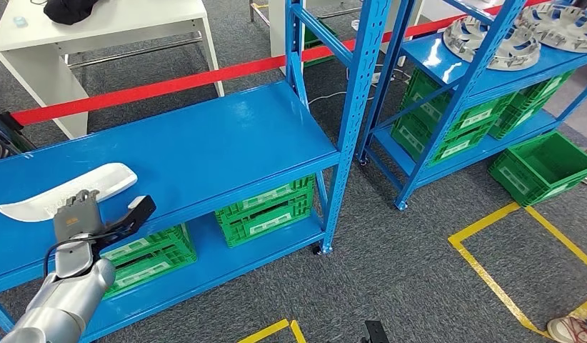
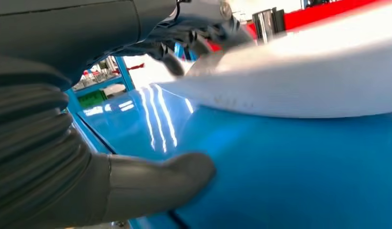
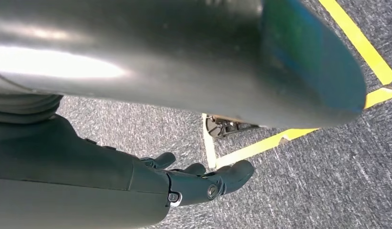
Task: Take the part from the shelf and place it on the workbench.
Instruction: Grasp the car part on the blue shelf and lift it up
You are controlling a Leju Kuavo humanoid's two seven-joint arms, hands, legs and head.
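A long white curved part [image 1: 69, 189] lies on the top board of the blue shelf [image 1: 205, 143], near its left end. My left hand [image 1: 80, 218] is at the part's near edge. In the left wrist view its dark fingers [image 2: 184, 43] lie on top of the white part [image 2: 304, 86], while the grey thumb [image 2: 156, 181] stays spread apart over the blue board [image 2: 280, 181], off the part. My right hand [image 3: 184, 183] hangs over the grey carpet with fingers loosely bent, holding nothing.
A white table [image 1: 119, 28] with a black bundle [image 1: 73, 8] stands behind a red barrier tape [image 1: 169, 84]. Green crates [image 1: 266, 211] fill the lower board. A second blue rack [image 1: 483, 86] at right carries silver round parts [image 1: 490, 43]. A green crate [image 1: 540, 166] and yellow lines [image 1: 490, 275] are on the floor.
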